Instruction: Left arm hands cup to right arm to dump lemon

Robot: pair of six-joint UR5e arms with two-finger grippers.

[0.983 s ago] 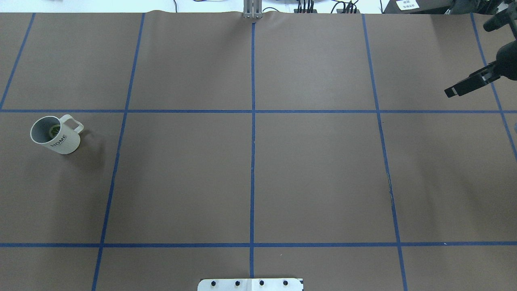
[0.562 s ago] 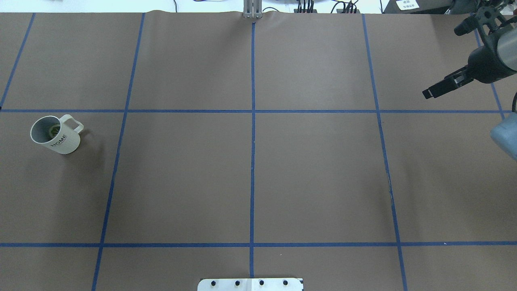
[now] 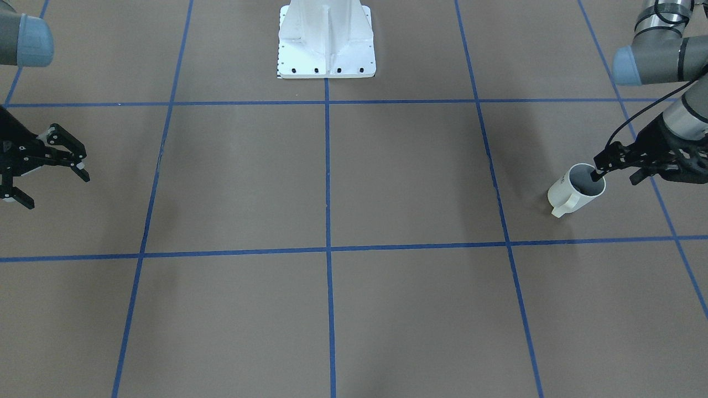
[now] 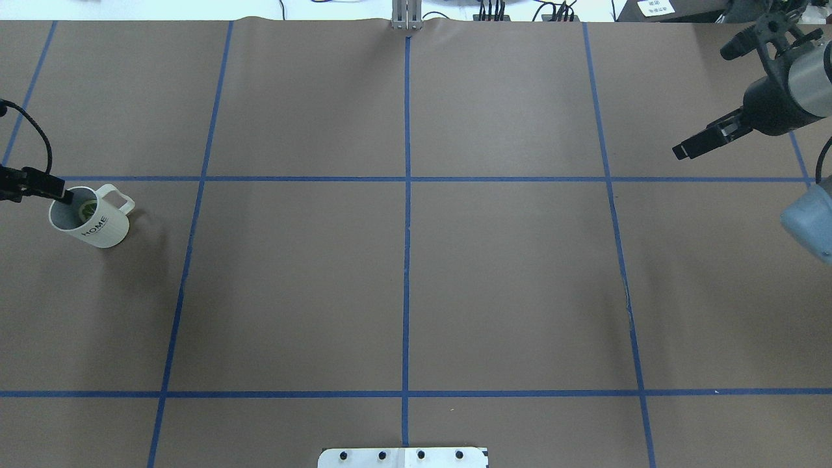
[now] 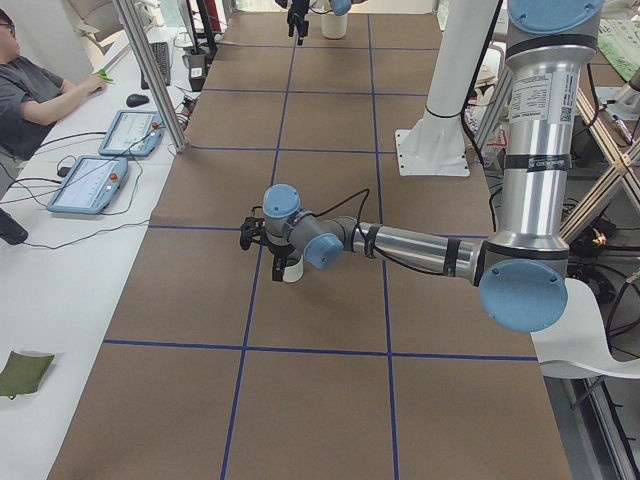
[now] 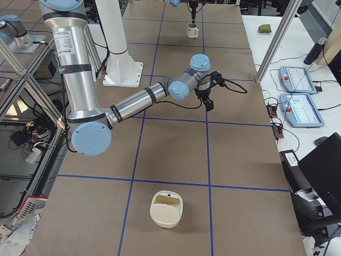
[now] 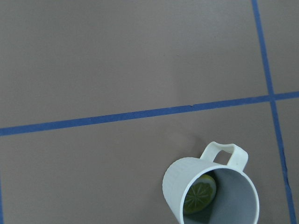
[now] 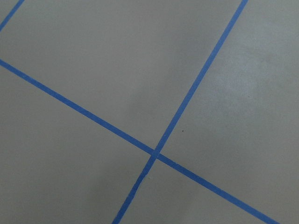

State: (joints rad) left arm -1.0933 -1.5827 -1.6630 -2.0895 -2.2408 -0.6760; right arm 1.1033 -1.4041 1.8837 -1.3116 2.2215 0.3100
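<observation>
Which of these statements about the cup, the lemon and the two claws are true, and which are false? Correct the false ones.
1. The cup stands upright on the table. True.
2. The right claw grips the cup. False: it is open and empty, far across the table from the cup.
3. A lemon slice lies inside the cup. True.
4. The left claw is shut above the cup. False: it is open, with one finger over the cup's mouth and the other outside its wall.
</observation>
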